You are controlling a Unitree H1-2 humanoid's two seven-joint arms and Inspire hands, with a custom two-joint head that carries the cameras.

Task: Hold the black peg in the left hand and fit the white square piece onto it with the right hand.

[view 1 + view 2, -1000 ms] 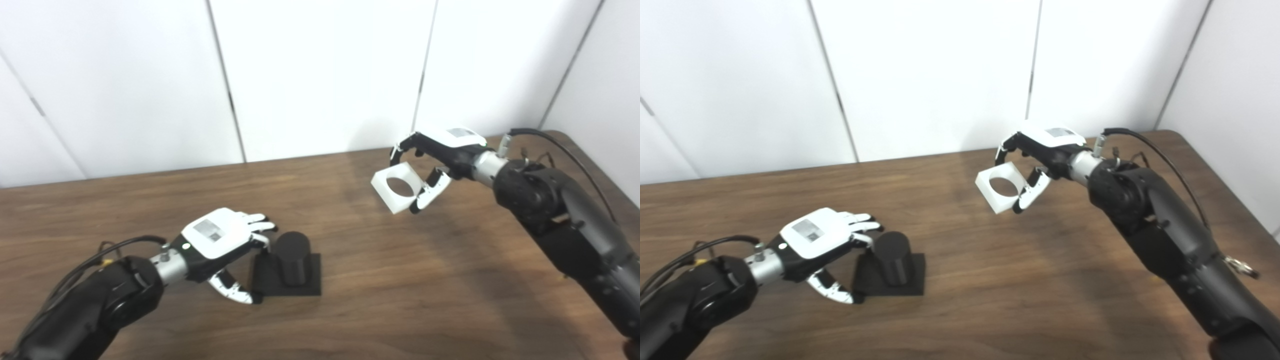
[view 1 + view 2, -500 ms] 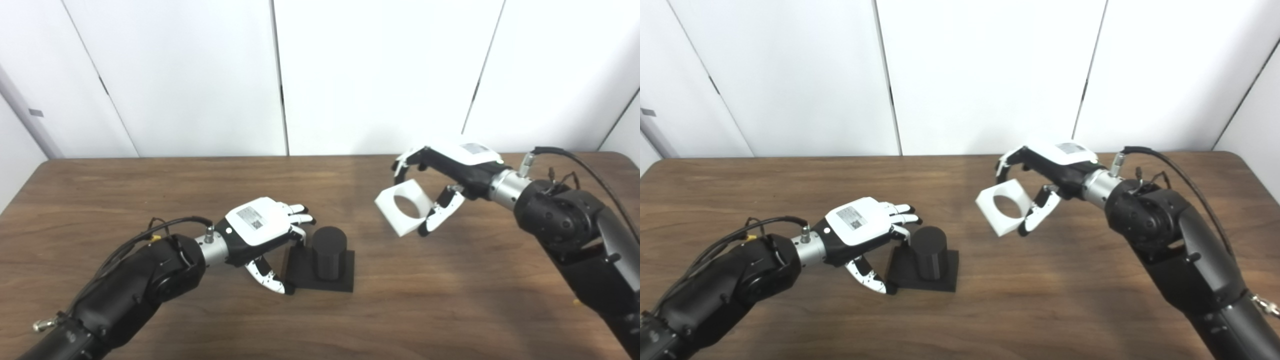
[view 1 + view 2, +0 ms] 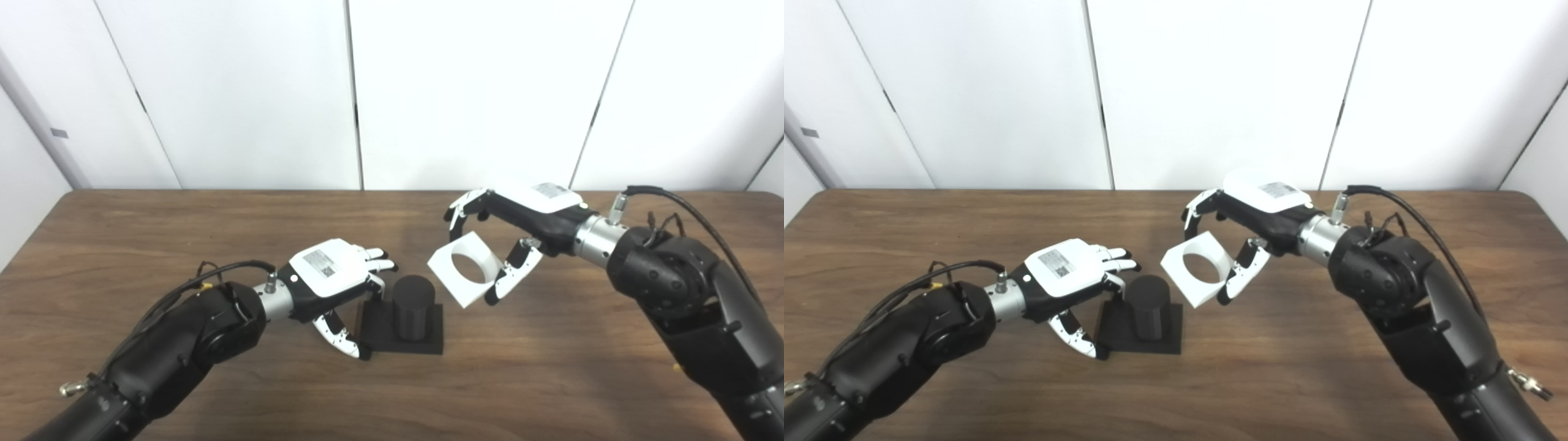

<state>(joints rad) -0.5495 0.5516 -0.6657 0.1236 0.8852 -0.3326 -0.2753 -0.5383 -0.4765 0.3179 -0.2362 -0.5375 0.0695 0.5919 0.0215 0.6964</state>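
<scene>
Bracing the black peg [image 3: 413, 297] at its base on the bench [image 3: 551, 380], the left hand [image 3: 334, 278] is wrapped around the base's left edge, so the peg is steadied upright. The white square piece [image 3: 463, 269] is gripped by the right hand [image 3: 520, 229], tilted, just beside the peg's top, not yet over it.

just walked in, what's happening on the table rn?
Peg-fit in progress. The left hand grips the square base of the black peg, which stands upright on the table. The right hand holds the white square piece in the air, tilted, just right of and above the peg. Its round hole isn't over the peg yet, so nothing is mated.
</scene>
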